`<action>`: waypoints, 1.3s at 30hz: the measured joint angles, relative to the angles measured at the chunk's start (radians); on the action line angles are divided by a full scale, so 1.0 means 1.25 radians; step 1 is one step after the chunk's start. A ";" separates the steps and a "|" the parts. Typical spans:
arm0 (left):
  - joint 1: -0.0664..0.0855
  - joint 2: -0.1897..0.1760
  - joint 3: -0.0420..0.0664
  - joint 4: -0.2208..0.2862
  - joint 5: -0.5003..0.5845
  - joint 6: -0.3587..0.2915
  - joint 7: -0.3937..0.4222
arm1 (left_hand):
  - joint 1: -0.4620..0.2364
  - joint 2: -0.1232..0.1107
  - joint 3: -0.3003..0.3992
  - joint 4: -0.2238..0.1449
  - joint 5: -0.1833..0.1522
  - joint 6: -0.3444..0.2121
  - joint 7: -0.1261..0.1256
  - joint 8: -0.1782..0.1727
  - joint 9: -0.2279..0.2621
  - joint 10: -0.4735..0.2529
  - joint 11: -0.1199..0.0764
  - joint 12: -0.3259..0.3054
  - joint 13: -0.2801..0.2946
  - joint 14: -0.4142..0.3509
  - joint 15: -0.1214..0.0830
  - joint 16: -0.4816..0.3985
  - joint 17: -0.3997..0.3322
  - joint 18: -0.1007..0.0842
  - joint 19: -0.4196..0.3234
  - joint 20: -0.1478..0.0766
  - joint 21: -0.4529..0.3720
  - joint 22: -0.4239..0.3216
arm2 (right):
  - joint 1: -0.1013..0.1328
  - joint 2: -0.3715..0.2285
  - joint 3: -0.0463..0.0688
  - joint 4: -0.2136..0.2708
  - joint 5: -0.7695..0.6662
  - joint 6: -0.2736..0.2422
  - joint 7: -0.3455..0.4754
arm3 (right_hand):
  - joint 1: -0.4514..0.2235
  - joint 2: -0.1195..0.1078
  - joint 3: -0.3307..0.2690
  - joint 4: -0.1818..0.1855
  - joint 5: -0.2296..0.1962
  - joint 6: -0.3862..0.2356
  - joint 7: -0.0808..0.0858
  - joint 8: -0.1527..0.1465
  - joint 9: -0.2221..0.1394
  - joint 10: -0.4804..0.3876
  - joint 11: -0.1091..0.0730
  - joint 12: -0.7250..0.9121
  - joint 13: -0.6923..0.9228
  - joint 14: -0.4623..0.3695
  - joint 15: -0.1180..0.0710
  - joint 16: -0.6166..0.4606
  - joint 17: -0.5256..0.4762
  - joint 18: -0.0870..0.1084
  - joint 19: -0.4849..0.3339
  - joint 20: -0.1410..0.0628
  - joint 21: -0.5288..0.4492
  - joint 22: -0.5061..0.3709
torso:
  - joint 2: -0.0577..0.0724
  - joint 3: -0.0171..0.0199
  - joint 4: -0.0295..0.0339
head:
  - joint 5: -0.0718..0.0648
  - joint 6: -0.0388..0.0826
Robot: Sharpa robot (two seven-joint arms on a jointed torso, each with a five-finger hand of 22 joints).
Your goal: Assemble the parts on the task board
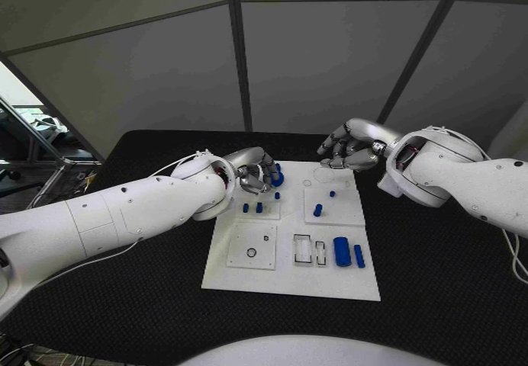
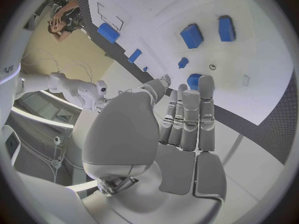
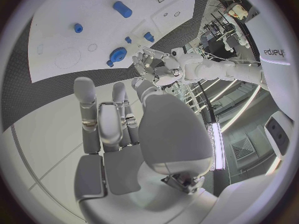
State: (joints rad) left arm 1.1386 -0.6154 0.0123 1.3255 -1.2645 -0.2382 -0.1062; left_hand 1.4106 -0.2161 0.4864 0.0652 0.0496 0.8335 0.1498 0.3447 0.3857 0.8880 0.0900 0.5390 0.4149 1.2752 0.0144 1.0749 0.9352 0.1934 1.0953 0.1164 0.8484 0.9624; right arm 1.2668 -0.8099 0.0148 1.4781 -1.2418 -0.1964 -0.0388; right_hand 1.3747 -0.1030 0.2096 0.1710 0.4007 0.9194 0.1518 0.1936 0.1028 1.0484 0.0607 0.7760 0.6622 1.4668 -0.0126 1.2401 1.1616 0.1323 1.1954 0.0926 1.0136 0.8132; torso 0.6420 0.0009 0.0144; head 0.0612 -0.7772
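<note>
Head view: the left hand (image 1: 254, 169) hovers at the task board's (image 1: 288, 280) far left corner, fingers curled beside a round blue part (image 1: 276, 177), apparently positioned for pickup. The right hand (image 1: 354, 145), fingers loosely curled and empty, waits beyond the far edge.

Left wrist view: fingers (image 2: 190, 115) lie together, extended toward that part (image 2: 195, 80); contact cannot be determined.

Right wrist view: fingers (image 3: 99, 115) are slightly apart, holding nothing.

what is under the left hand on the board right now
A round blue part on the task board shows beside the left hand at its fingertips. Whether the fingers touch it, or anything lies beneath the palm, is covered.
</note>
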 measured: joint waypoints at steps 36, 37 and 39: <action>-0.001 0.098 -0.031 -0.117 -0.219 0.053 0.035 | -0.007 0.002 0.015 -0.036 0.000 0.075 -0.008 -0.074 -0.119 0.047 -0.005 -0.112 -0.156 0.149 -0.007 0.209 0.183 0.000 0.260 -0.013 0.313 0.258 | 0.000 0.002 0.000 0.007 -0.010 -0.005 0.001 | 0.005 -0.005 0.011 0.006 0.000 0.000 0.000 0.000 0.000 0.000 0.000 -0.046 -0.049 0.000 0.000 -0.003 0.000 0.000 0.000 0.000 -0.003 0.000 | -0.001 -0.0001 0.0015 | -0.011 -0.001; -0.001 0.099 -0.031 -0.120 -0.220 0.055 0.033 | -0.007 0.002 0.018 -0.038 0.000 0.078 -0.010 -0.074 -0.121 0.047 -0.004 -0.115 -0.158 0.149 -0.007 0.209 0.182 0.000 0.260 -0.013 0.313 0.258 | 0.000 0.003 0.000 0.007 -0.010 -0.005 0.001 | 0.005 -0.005 0.011 0.006 0.000 0.000 0.000 0.000 0.000 0.000 0.000 -0.046 -0.049 0.000 0.000 -0.003 0.000 0.000 0.000 0.000 -0.003 0.000 | -0.001 -0.0001 0.0015 | -0.011 -0.001; -0.001 0.100 -0.031 -0.124 -0.221 0.058 0.031 | -0.003 0.006 0.022 -0.039 0.000 0.079 -0.009 -0.077 -0.123 0.049 -0.003 -0.116 -0.163 0.149 -0.007 0.209 0.182 0.000 0.260 -0.013 0.313 0.258 | 0.000 0.003 0.000 0.007 -0.010 -0.005 0.001 | 0.005 -0.005 0.011 0.006 0.000 0.000 0.000 0.000 0.000 0.000 0.000 -0.046 -0.049 0.000 0.000 -0.003 0.000 0.000 0.000 0.000 -0.003 0.000 | -0.001 -0.0001 0.0018 | -0.012 -0.002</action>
State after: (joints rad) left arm 1.1378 -0.4907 -0.0262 1.1708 -1.5409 -0.1662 -0.0669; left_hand 1.4068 -0.2089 0.5144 0.0164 0.0496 0.9321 0.1382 0.2485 0.2314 0.9487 0.0867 0.3939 0.2116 1.4617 0.0053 1.3362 1.1623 0.1937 1.4204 0.1003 1.2390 1.2852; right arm 1.2668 -0.8062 0.0148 1.4874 -1.2547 -0.2030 -0.0381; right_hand 1.3804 -0.1088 0.2231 0.1791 0.4007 0.9194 0.1518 0.1936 0.1028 1.0485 0.0608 0.7186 0.6004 1.4668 -0.0126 1.2363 1.1618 0.1323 1.1954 0.0926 1.0097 0.8138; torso 0.6412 0.0008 0.0166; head 0.0465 -0.7795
